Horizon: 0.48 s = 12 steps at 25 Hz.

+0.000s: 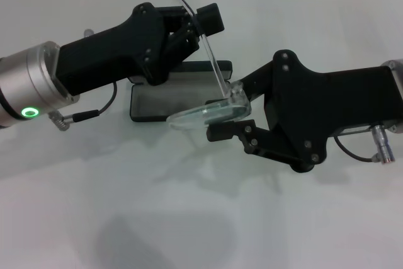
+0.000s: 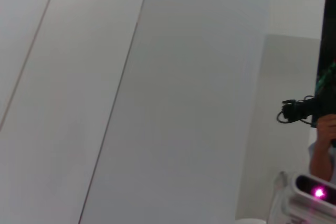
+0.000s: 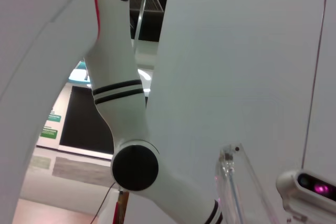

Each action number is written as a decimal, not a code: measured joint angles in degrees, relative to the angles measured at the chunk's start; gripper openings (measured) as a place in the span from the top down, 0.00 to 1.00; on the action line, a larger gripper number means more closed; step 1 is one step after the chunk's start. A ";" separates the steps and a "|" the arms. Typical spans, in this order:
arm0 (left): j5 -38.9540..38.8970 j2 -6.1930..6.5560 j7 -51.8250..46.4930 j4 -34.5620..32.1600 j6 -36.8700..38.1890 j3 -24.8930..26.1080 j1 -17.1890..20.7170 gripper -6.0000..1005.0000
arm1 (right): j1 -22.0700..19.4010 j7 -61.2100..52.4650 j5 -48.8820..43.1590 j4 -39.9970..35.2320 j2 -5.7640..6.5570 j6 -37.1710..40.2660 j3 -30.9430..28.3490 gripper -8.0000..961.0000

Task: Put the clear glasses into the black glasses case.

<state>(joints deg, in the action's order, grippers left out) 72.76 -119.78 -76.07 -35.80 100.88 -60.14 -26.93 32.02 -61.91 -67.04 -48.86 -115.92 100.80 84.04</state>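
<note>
Clear glasses [image 1: 211, 110] held by both grippers above black glasses case [image 1: 154, 100].

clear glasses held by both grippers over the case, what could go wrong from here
The left gripper pinches one arm of the clear glasses while the right gripper grips the lens end; pulling apart could flex or snap the frame.

The upright arm may stay unfolded and miss the black glasses case.

The left gripper hangs over the open case, so lowering could knock it.
</note>
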 joint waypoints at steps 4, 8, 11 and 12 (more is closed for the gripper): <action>-0.07 -0.01 0.01 -0.08 1.11 -0.54 -0.18 0.95 | 0.09 0.02 -0.15 0.89 0.01 -0.74 0.01 0.88; -0.09 -0.01 0.04 -0.13 2.79 -1.16 -0.53 0.95 | 0.19 0.03 0.07 1.63 0.00 -0.81 -0.27 0.88; -0.11 0.03 0.05 -0.14 3.79 -1.32 -0.64 0.95 | 0.18 0.03 0.22 1.96 -0.01 -1.14 -0.37 0.88; -0.11 0.04 0.05 -0.14 4.14 -1.32 -0.67 0.95 | 0.18 0.03 0.28 2.06 -0.01 -1.27 -0.38 0.88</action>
<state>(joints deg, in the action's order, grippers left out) 72.65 -119.75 -76.02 -35.95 105.02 -61.46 -27.60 32.20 -61.87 -66.76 -46.81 -115.93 99.53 83.65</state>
